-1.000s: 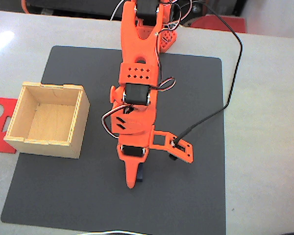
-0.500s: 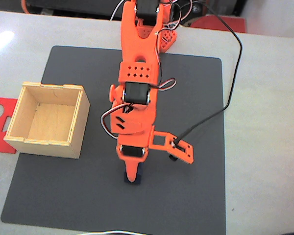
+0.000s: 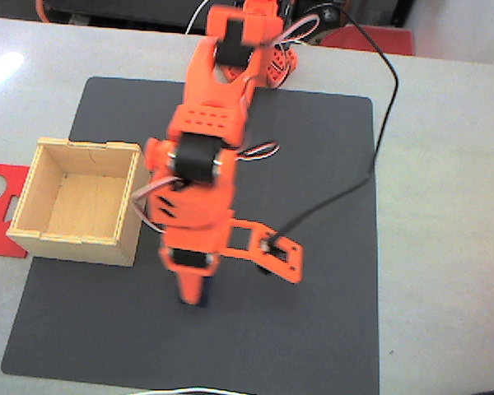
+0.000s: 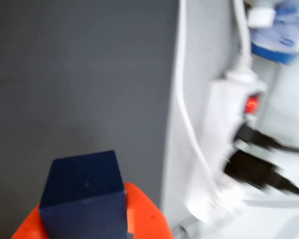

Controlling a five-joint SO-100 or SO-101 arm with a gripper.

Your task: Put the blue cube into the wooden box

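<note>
My gripper (image 3: pixel 193 298) is closed on the blue cube (image 4: pixel 84 196), holding it over the dark mat (image 3: pixel 329 329) to the right of the wooden box (image 3: pixel 78 200). The mat lies on a pale table (image 3: pixel 445 206). Past its edge I see a blurry white power strip (image 4: pixel 222 149), I think.

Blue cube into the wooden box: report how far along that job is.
Done: the blue cube looks picked up, held against the orange end effector in the wrist view. In hand: the arm hangs over the dark mat, right of the wooden box in the fixed view. Left: carry the cube over the box, whose inside shows bare wood, and release it.
</note>
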